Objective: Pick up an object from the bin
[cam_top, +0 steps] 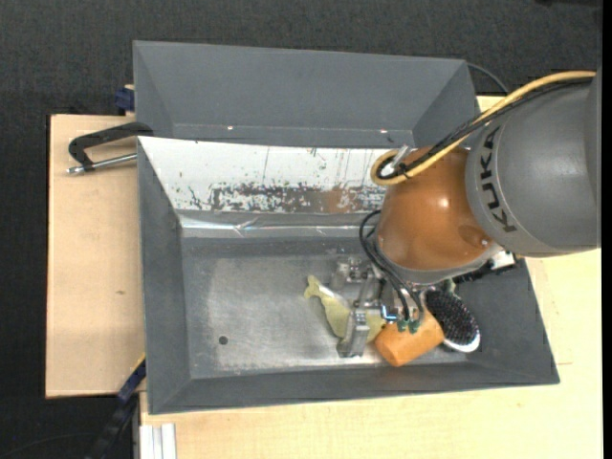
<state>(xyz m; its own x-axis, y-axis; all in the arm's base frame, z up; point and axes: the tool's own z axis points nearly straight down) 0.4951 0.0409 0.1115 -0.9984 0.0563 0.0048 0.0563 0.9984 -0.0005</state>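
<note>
My gripper (pixel 351 306) is low in the bin's front right part, under the arm's orange dome. Its two metal fingers stand apart, one toward the back (pixel 346 274) and one toward the front (pixel 353 338), so it is open. A pale yellow, curved, floppy thing (pixel 328 304) lies on the floor at the fingers' left side, partly in the gap between them; whether they touch it I cannot tell. An orange rounded block (pixel 407 343) lies just right of the front finger. A black brush with a white rim (pixel 455 320) lies behind it, against the right wall.
The arm and its orange dome with cables hang over the bin's right half and hide the floor beneath. The bin's left half shows bare grey floor with one small dark spot (pixel 223 340).
</note>
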